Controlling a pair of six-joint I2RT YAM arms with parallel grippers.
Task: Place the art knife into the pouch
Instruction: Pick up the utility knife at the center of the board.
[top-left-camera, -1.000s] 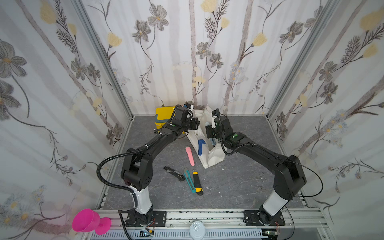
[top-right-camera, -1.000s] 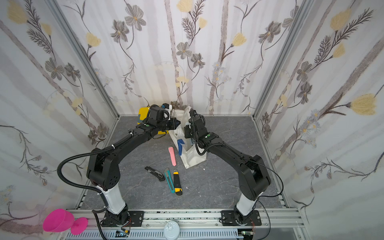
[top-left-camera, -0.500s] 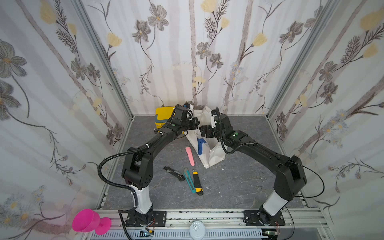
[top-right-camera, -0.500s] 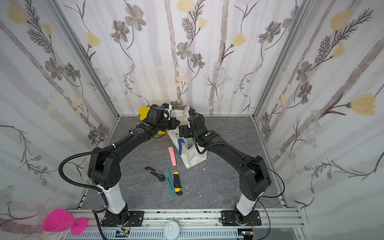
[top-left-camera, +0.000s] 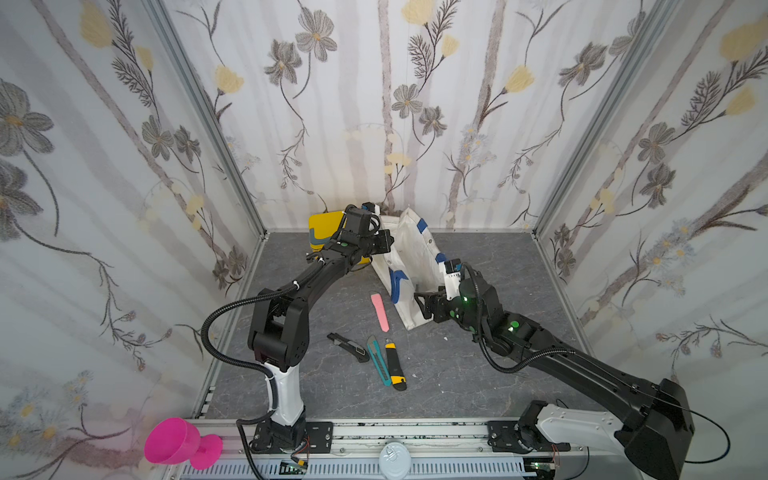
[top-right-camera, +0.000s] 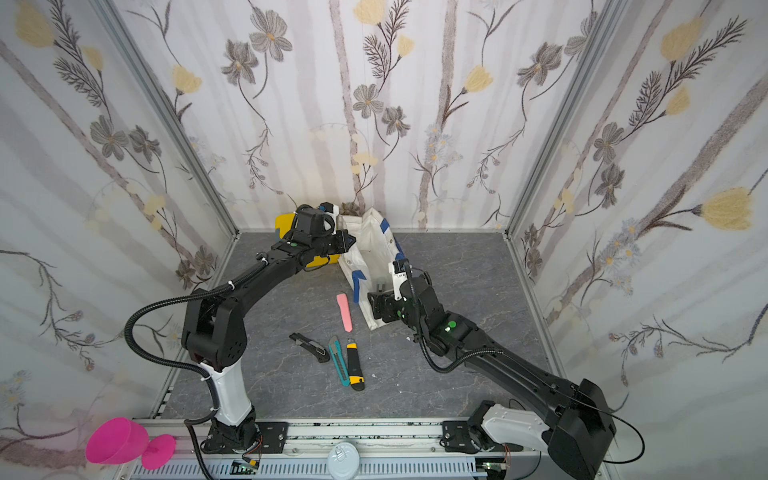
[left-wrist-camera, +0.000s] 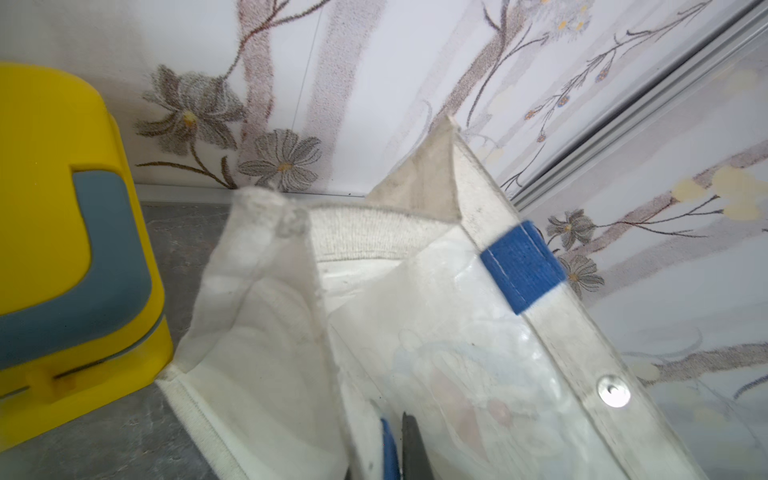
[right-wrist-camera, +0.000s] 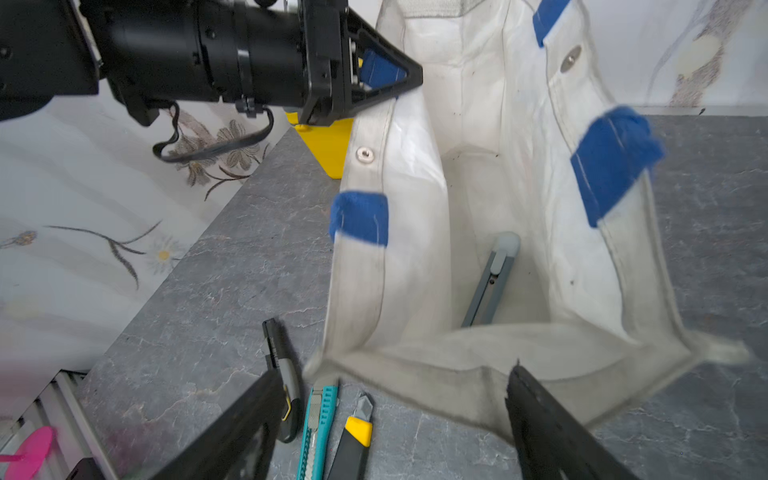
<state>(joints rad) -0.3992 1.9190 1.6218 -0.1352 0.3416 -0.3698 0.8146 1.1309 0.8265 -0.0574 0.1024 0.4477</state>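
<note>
l gripper (right-wrist-camera: 409, 79) is pinching canvas pouch (right-wrist-camera: 419, 174) at blue patch (right-wrist-camera: 382, 70); r gripper (right-wrist-camera: 392, 376) is gaping wide; grey art knife (right-wrist-camera: 492, 278) is lying inside.

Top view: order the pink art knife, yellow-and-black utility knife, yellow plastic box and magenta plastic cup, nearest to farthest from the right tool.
From the right tool:
1. pink art knife: beside it, on the table.
2. yellow-and-black utility knife: toward the front.
3. yellow plastic box: by the back wall.
4. magenta plastic cup: far front corner.
</note>
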